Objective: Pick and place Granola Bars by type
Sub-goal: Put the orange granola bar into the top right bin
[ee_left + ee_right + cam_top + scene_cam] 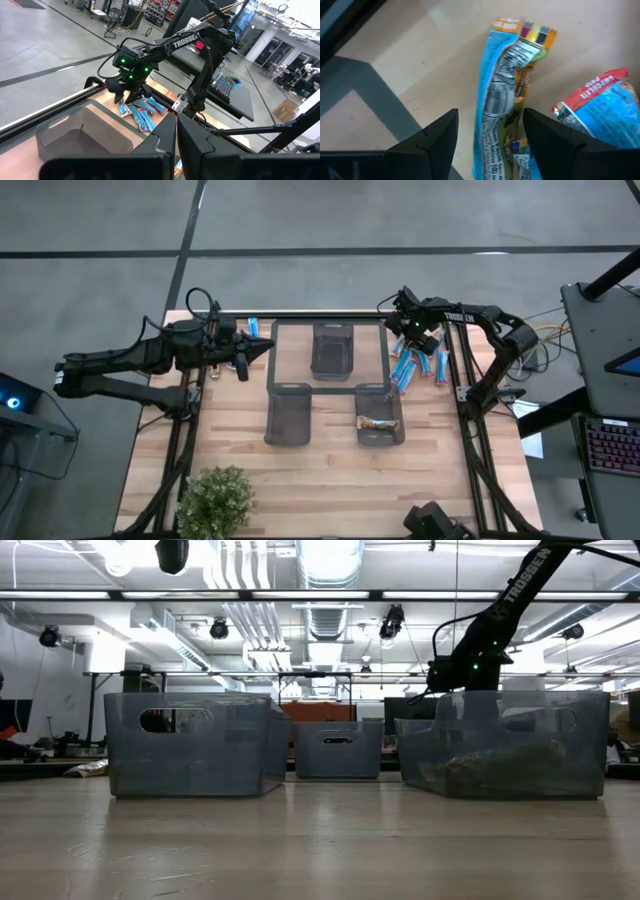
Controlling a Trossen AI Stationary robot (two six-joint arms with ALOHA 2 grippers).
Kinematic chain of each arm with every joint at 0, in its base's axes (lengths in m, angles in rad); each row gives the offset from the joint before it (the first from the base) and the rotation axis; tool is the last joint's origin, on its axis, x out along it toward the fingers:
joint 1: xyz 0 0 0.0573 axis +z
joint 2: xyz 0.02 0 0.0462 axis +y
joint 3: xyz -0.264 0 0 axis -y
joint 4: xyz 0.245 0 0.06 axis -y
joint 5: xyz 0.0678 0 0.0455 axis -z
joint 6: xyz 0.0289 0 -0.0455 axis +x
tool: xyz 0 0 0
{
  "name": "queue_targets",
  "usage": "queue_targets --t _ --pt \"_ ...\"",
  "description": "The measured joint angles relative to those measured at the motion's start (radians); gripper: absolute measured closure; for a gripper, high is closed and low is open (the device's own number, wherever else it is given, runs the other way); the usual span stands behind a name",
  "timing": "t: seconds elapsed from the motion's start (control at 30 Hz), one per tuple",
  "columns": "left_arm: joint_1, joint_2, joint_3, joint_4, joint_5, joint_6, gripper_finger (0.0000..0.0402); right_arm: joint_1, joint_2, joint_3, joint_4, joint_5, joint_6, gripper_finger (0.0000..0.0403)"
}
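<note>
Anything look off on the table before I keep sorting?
One oddity: a stray blue bar lies at the far left edge, beside the shut left gripper, apart from the bar pile under the open right gripper.

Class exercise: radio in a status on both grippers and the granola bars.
Right gripper open, straddling blue bar in the pile. Left gripper shut, waiting. One brownish bar binned. Nothing in the way.

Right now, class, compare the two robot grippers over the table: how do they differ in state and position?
The left gripper is shut and empty, beside the far bin; the right gripper is open, its fingers astride a blue granola bar. The left gripper waits away from the pile of bars; the right gripper hangs directly over it. Both are dark two-finger grippers near the table's far edge.
</note>
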State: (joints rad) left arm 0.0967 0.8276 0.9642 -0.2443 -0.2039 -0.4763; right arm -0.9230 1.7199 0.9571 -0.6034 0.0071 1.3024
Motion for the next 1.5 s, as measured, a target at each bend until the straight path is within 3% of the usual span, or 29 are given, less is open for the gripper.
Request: queue_targets --t 0.37,1.0,1.5 --pt "0.0 0.0 0.0 0.0 0.0 -0.004 0.0401 0.0 -0.001 -0.015 0.017 -0.004 0.005 0.0196" --pt "0.0 0.0 0.0 0.0 0.0 -0.017 0.0401 0.0 0.0 -0.017 0.032 -0.02 0.007 0.0333" --pt "0.0 0.0 0.0 0.0 0.0 -0.022 0.0401 0.0 -0.041 0.002 0.019 -0.018 -0.031 0.034"
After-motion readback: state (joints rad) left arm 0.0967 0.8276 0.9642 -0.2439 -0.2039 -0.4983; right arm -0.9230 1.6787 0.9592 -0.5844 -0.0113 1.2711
